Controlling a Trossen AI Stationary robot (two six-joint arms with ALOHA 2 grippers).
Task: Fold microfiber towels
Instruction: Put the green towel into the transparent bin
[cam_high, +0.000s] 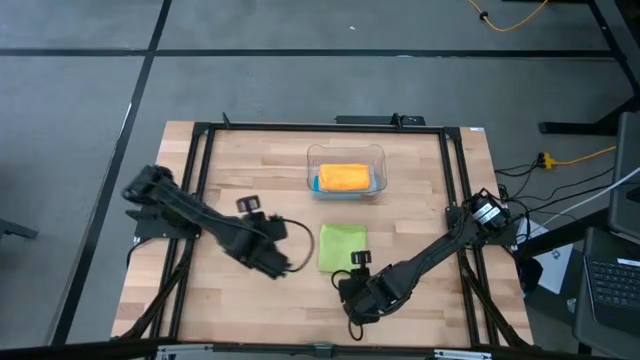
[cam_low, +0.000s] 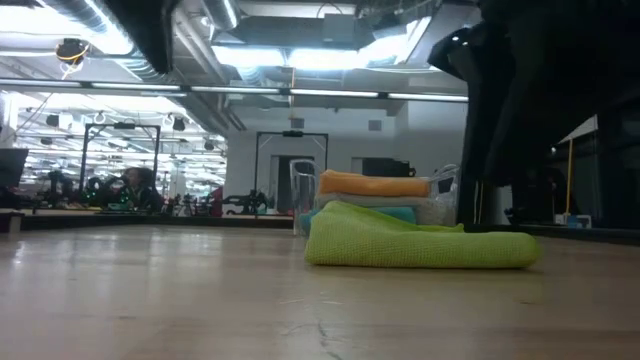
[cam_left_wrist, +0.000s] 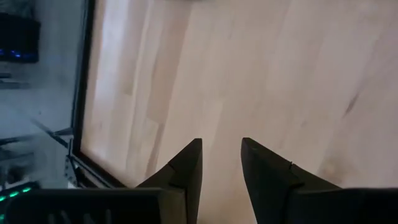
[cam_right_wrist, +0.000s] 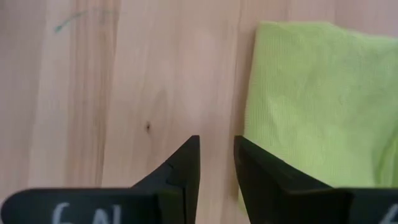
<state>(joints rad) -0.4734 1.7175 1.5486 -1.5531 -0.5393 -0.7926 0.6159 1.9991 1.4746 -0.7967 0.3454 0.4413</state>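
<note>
The green towel (cam_high: 342, 246) lies folded mid-table, in front of the bin (cam_high: 376, 156) holding the orange towel (cam_high: 345, 178). The right gripper (cam_right_wrist: 216, 158), fingers slightly parted and empty, hovers beside the green towel's edge. The left gripper (cam_left_wrist: 221, 158), likewise slightly parted and empty, hangs over bare table (cam_high: 250, 170) to the towel's left.

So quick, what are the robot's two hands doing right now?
Left gripper: open, holding nothing, over bare table.
Right gripper: open, holding nothing, just beside the green towel.
</note>
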